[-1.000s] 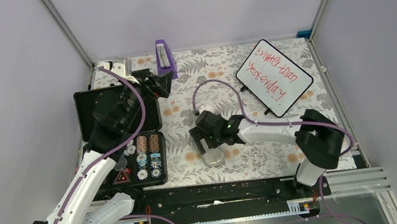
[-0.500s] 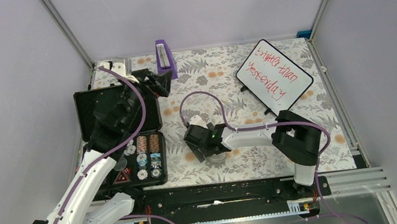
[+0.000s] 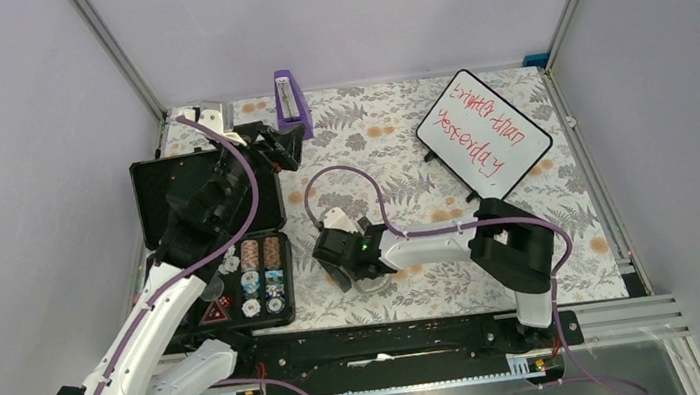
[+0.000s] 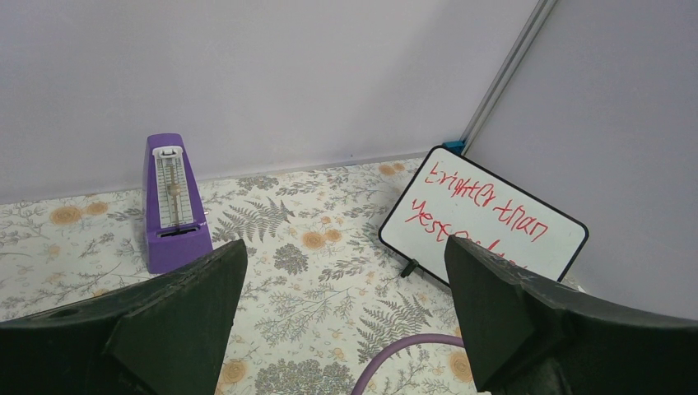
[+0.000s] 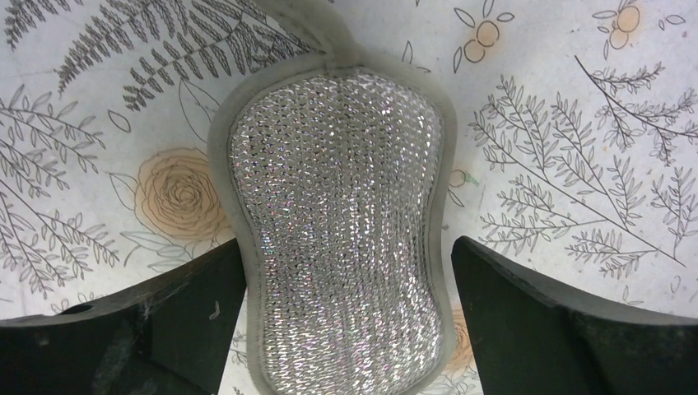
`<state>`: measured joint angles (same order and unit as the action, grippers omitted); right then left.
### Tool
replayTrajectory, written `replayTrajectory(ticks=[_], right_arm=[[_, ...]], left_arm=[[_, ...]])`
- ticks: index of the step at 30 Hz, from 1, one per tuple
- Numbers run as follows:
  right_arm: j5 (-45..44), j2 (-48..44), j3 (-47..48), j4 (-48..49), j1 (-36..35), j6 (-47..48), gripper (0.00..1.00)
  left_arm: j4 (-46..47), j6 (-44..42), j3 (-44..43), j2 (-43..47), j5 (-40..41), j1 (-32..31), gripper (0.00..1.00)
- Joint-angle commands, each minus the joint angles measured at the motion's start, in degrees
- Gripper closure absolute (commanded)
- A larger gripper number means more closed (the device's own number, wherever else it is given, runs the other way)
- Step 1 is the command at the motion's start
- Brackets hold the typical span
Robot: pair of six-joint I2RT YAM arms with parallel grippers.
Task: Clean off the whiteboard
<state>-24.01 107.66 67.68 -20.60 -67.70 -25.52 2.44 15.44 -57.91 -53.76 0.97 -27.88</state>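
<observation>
– Two pairs of jaws to account for; where do we stand on each?

– We see the right gripper [image 5: 346,280] spread wide over the silvery oval scouring pad [image 5: 346,230]. One finger sits on each side of its narrow waist, and the pad lies flat on the floral-print table cover [image 5: 576,164]. We cannot tell whether the fingers touch its rim, but nothing is clamped. The left gripper [image 4: 346,313] is just as wide and empty, raised at the far left over the open black case of poker chips [image 3: 216,244].

– And the small white board with the thin black frame and red handwriting [image 3: 485,136]?

– It is at the far right corner, well apart from both grippers and apparently propped on a small foot. The red writing is unwiped.

– Which way from the pad, then?

– Away from the arm bases and to the right of the right gripper. In the overhead view its long axis runs diagonally, from far-left to near-right. The right arm is bolted on the board's side, so we judge it better placed. It would need to close on the pad, lift it, and carry it out along that diagonal.

– Any risk?

– The propped board may shift under pressure, in our judgement.
</observation>
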Motion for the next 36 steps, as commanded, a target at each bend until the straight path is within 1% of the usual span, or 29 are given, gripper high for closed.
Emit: replayTrajectory(ticks=[1,5,7,9,10,13,14,23,25,30,31,33,36], right_arm=[[-0.7,-5.0,2.0,-3.7,-0.6,0.3,0.01],[0.0,-7.9,-1.3,1.4,-0.6,0.3,0.0],[-0.2,-7.8,-1.5,1.8,-0.6,0.0,0.01],[0.7,-7.1,-1.4,1.9,-0.6,0.1,0.04],[1.1,-6.4,-1.1,1.9,-0.6,0.2,0.07],[2.0,-4.6,0.0,0.9,-0.6,0.3,0.21],[2.2,-4.0,0.1,1.0,-0.6,0.2,0.23],[4.5,1.7,0.0,2.5,-1.1,-0.7,0.22],[4.7,2.9,-0.1,2.8,-1.3,-1.1,0.24],[3.3,4.5,-0.9,3.0,-1.4,-2.0,0.34],[2.8,4.5,-1.1,3.0,-1.4,-2.1,0.38],[1.2,3.9,-1.4,2.7,-1.4,-2.1,0.5],[-0.8,2.3,-1.9,2.4,-1.4,-2.1,0.64]], left_arm=[[1.2,-0.5,-1.4,0.2,1.4,-0.2,0.01],[1.2,-0.5,-1.4,0.3,1.5,-0.2,0.01],[1.2,-0.5,-1.3,0.2,1.6,-0.2,0.01],[1.2,-0.5,-1.4,0.2,1.6,-0.2,0.01],[1.2,-0.4,-1.4,0.2,1.5,-0.2,0.01],[1.2,-0.3,-1.4,0.2,1.3,-0.2,0.01],[1.2,-0.3,-1.4,0.1,1.3,-0.2,0.01],[1.2,-0.4,-1.4,0.1,1.5,-0.2,0.01],[1.1,-0.4,-1.4,0.1,1.5,-0.2,0.01],[1.0,-0.7,-1.4,0.5,2.1,-0.2,0.01],[1.1,-0.7,-1.3,0.5,2.2,-0.2,0.01],[1.1,-0.7,-1.3,0.6,2.4,-0.2,0.01],[1.1,-0.7,-1.3,0.5,2.2,-0.2,0.01]])
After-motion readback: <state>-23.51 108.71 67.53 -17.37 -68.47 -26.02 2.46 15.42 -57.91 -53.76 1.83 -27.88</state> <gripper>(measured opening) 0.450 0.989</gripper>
